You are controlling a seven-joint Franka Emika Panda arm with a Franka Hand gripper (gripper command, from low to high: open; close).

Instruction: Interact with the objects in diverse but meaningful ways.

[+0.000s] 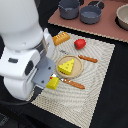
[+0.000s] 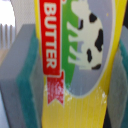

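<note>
Gripping the yellow box with red marks [image 1: 53, 83], the gripper [image 1: 49, 79] is pinching it between its two pads; in the wrist view the grey and teal pad [image 2: 22, 75] is pressing flat against one side of the box [image 2: 80, 65], whose face is showing a red "BUTTER" banner and a black-and-white cow. The box is hanging well above the woven mat [image 1: 100, 75], not resting on it.

Just beyond the fingers, toward the exterior view's right, the yellow holed cheese wedge [image 1: 66, 66] is sitting on a round wooden board [image 1: 75, 73], close to the box but apart from it. An orange stick-shaped toy [image 1: 74, 84] is lying just beside the box on the same side, and a second one [image 1: 88, 59] is lying past the board, farther from the gripper. The golden bread loaf [image 1: 61, 38] and the red fruit [image 1: 80, 43] are resting on the mat well beyond the gripper. Farthest off, on a brown surface [image 1: 107, 27], two grey pots [image 1: 69, 8] [image 1: 90, 14] are standing side by side, with a paler bowl [image 1: 123, 16] at the exterior view's right edge. The white arm [image 1: 22, 50] is filling the exterior view's left.
</note>
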